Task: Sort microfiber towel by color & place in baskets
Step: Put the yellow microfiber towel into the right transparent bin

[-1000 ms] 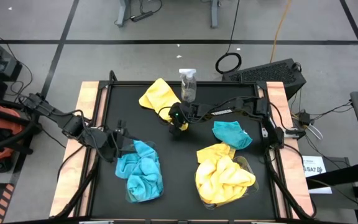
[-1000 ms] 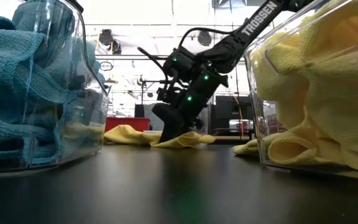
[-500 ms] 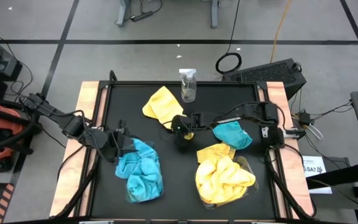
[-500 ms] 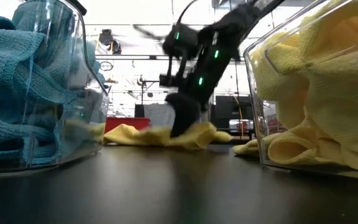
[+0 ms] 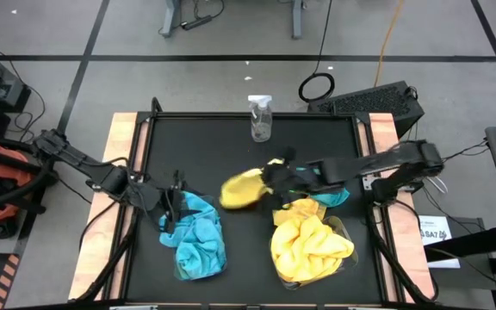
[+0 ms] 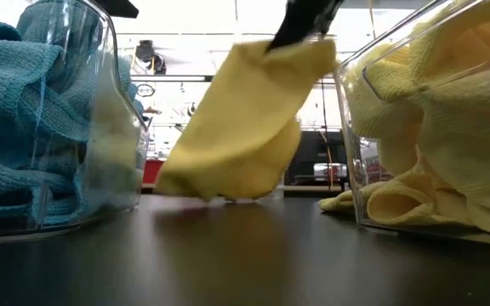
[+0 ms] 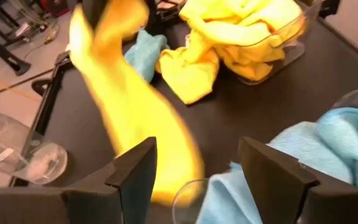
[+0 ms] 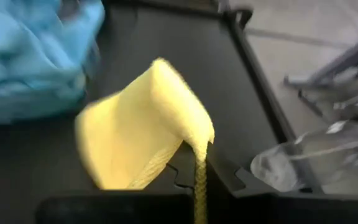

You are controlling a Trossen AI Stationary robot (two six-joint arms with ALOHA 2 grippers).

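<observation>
A yellow microfiber towel (image 5: 241, 188) hangs over the middle of the table from my right gripper (image 5: 274, 175), which is shut on it. Its lower end (image 6: 202, 189) hangs close above the tabletop. My left gripper (image 5: 172, 202) stands open at the far end of the left basket (image 5: 198, 250), which holds turquoise towels; nothing is between its fingers (image 7: 132, 177). The right basket (image 5: 317, 254) is heaped with yellow towels, one (image 5: 295, 211) spilling over its far rim. A turquoise towel (image 5: 332, 193) lies on the table under my right arm. My right gripper pinches the yellow towel by a bunched upper edge (image 8: 199, 177) between its two fingers. The fingers slant downward from the table's right side. The towel hangs slack below them (image 6: 245, 119), swung toward the left, lifted off the table.
A small clear spray bottle (image 5: 260, 119) stands at the middle of the far edge. The black table has raised wooden side rails (image 5: 126, 146). Between the two baskets lies bare tabletop (image 5: 248, 250).
My right gripper has risen and swung from the far middle of the table toward the near right, toward the yellow basket. The yellow towel, which lay spread on the table, is now lifted clear and hangs from the gripper. My left gripper has edged toward the right.
</observation>
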